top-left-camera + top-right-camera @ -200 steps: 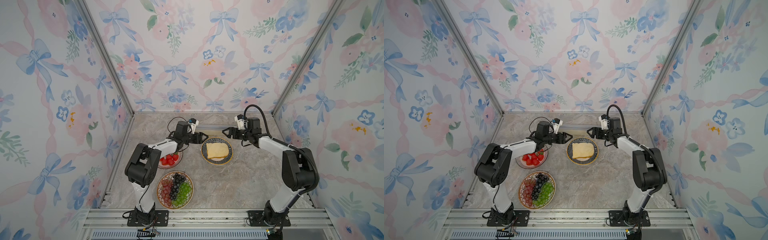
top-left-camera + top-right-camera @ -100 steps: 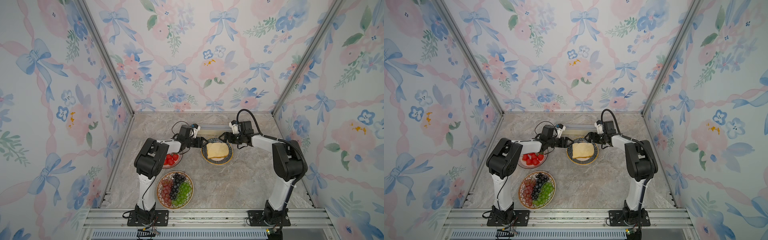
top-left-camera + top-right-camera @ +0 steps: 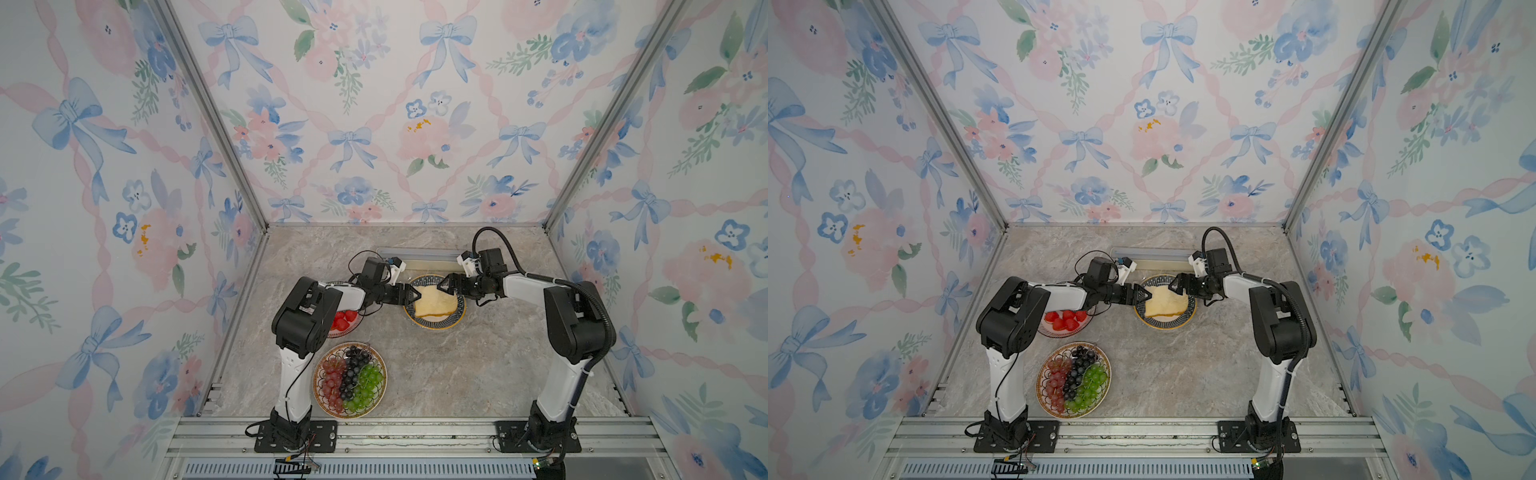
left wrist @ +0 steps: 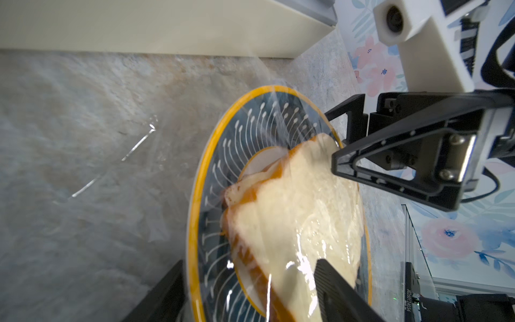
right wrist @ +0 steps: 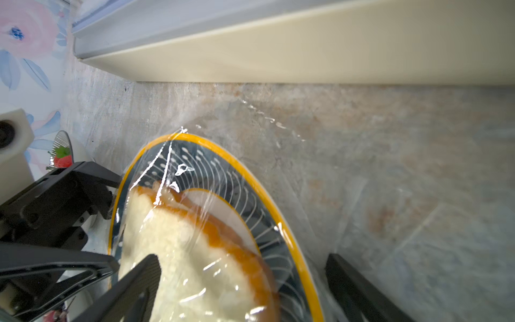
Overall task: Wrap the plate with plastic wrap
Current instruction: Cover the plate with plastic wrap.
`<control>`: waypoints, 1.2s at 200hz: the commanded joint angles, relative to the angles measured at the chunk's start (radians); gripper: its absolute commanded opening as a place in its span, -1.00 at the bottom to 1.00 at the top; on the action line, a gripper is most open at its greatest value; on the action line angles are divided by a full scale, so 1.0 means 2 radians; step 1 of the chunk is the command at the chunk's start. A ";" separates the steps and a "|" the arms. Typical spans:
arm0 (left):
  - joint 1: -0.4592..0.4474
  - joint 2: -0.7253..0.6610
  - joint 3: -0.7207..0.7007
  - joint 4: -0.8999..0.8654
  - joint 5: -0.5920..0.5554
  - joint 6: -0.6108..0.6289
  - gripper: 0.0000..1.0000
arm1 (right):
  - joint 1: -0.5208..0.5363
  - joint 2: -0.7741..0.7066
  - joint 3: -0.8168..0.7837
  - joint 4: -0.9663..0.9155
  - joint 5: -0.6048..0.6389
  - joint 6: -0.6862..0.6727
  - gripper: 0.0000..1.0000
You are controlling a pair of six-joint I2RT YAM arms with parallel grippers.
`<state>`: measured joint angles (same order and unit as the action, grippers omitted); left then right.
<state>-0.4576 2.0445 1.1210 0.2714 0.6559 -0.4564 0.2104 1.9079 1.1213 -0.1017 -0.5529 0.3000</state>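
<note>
Behind the plate (image 3: 434,327), the plastic wrap box (image 3: 419,262) runs left-right.

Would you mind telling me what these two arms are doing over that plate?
The robot is wrapping the plate of bread. The plastic wrap lies over it, near the cream box. The left gripper and right gripper, both open, sit low at opposite sides of the plate, likely to tuck the film down.

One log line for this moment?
plastic wrap: draped over plate | left gripper: open, at rim | right gripper: open, opposite rim
</note>
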 commanded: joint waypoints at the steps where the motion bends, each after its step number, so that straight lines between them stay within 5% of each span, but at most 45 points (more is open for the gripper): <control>1: -0.006 -0.023 -0.013 -0.002 0.023 -0.011 0.46 | -0.001 -0.026 -0.023 0.001 -0.034 0.031 0.89; 58: -0.013 -0.031 -0.028 0.012 0.037 -0.037 0.47 | 0.013 -0.094 -0.125 0.088 -0.071 0.114 0.73; 131: 0.028 -0.111 -0.088 -0.002 -0.069 -0.030 0.47 | -0.048 -0.179 -0.142 -0.050 0.031 0.021 0.90; 168: 0.029 -0.143 -0.115 -0.022 -0.061 -0.034 0.46 | -0.043 -0.147 -0.112 -0.042 0.038 0.014 0.97; 240: -0.009 -0.102 -0.108 -0.022 -0.051 -0.049 0.46 | -0.001 -0.047 -0.066 -0.002 0.032 0.061 0.94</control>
<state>-0.4587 1.8008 0.8883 0.2436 0.5465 -0.5438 0.1688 1.7695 0.9676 -0.1131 -0.4808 0.3801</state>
